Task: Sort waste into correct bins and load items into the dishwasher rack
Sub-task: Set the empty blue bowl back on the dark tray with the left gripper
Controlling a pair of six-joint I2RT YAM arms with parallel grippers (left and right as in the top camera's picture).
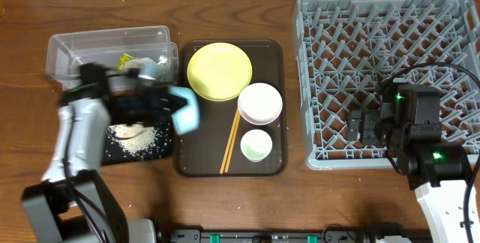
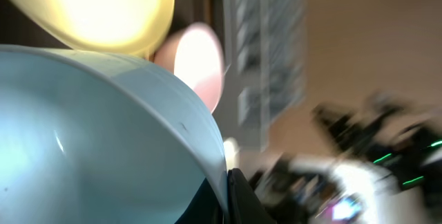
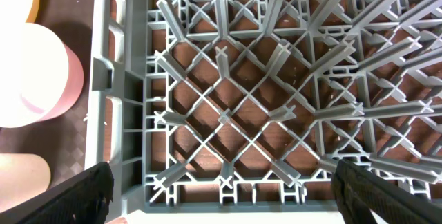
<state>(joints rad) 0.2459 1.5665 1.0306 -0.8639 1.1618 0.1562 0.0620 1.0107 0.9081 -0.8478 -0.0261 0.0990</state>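
The light blue round bowl (image 1: 186, 109) was held off the tabletop in the left pincer (image 1: 166, 102), tipped on edge above the seam between the shallow glossy black rectangular tray (image 1: 166, 153) and the left rim of the dark brown serving tray (image 1: 196, 166). White rice-like scraps (image 1: 139, 141) lay scattered in the black tray. The bowl looked light, stiff and smooth-walled, so probably slippery. A pinch across the rim seemed the only workable hold, and a tilted bowl could pivot or slip in that pinch. The large grey plastic dishwasher rack (image 1: 330, 157) stood well apart to the right, its upright pegs likely to prop a bowl on edge. The overhead view showed the layout but blurred the left pincer. The left wrist view showed what it hid: the bowl's pale blue wall (image 2: 90, 134) filling the frame, with one dark finger (image 2: 239, 200) pressed against the rim, so the pincer read as clamped on the bowl. Behind it showed the yellow round plate (image 2: 103, 10) and the white bowl (image 2: 200, 61). The overhead view also showed the thin wooden chopsticks (image 1: 230, 142) and the small white cup (image 1: 256, 145) on the brown tray. The right pincer (image 1: 361, 127) hung over the rack, and its wrist view showed its fingers spread wide and empty (image 3: 221, 195) above the lattice (image 3: 228, 113).
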